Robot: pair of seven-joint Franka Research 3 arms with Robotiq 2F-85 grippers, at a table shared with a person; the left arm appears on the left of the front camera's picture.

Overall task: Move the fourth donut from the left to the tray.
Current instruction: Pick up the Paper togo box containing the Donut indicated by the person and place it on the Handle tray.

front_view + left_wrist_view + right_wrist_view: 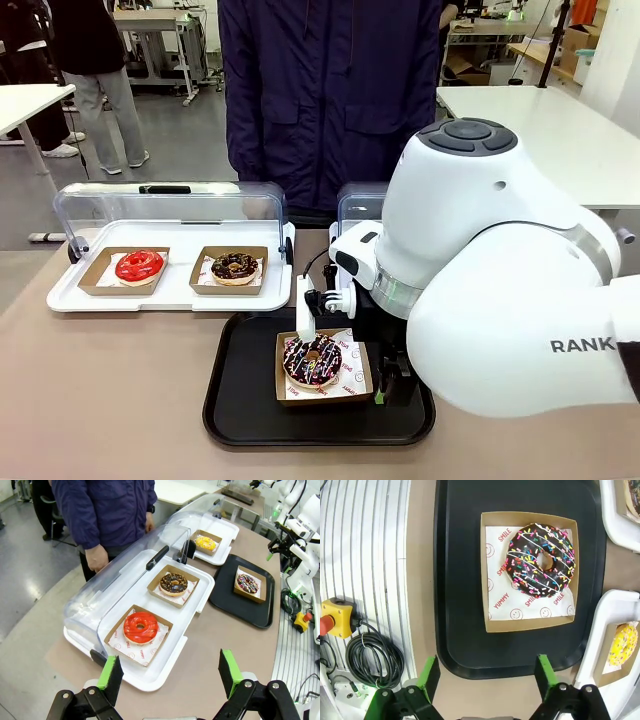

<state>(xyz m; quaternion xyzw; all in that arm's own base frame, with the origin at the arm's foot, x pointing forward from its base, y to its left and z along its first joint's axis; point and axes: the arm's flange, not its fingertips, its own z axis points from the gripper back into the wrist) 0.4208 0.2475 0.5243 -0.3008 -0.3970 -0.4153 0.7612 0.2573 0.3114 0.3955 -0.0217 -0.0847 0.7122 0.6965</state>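
Fourth donut from the left [541, 560] sits in its cardboard holder [530, 625] on the black tray [457, 580], near the tray's middle in front view. Left wrist view adds the yellow donut [205, 543] under the far dome. White lidded tray [170, 296] holds the red donut [139, 266] and crumb-topped chocolate donut [235, 266]. Left gripper [170, 672] fingers spread, nothing held. Right gripper [486, 679] likewise released, above the tray's edge.

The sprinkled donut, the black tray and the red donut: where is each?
sprinkled donut [540, 560], right wrist view, glazed ring
black tray [457, 580], right wrist view, bare floor
red donut [140, 627], left wrist view, red icing
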